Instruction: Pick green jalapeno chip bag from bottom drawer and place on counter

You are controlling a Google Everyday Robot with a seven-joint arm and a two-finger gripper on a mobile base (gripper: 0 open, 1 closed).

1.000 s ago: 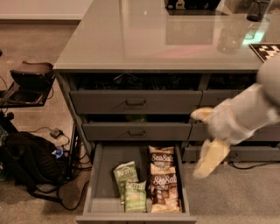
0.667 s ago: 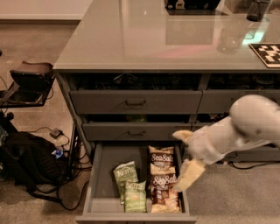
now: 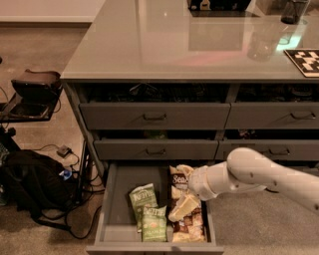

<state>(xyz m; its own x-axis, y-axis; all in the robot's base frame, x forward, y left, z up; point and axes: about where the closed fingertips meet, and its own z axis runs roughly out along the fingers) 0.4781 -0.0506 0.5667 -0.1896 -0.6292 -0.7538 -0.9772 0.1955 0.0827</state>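
Observation:
The bottom drawer (image 3: 108, 204) is pulled open. In it, the pale green jalapeno chip bag (image 3: 154, 225) lies at the front, just below a darker green Kettle bag (image 3: 142, 196). Two brown-and-white Sea Salt bags (image 3: 190, 230) lie to their right. My gripper (image 3: 182, 191) hangs over the Sea Salt bags, to the right of the green bags, with its cream fingers (image 3: 183, 207) spread apart and holding nothing. The white arm reaches in from the right. The glossy grey-green counter (image 3: 164, 45) tops the cabinet.
Two shallower handled drawers (image 3: 154, 117) sit shut above the open one. A black backpack (image 3: 30, 185) and cables lie on the floor at left, below a dark stool (image 3: 35, 85). A checkered board (image 3: 305, 61) and a glass (image 3: 292, 11) stand at the counter's far right.
My arm has swung left from beside the drawer's right side, and the gripper now hangs over the Sea Salt bags. The bags have not moved.

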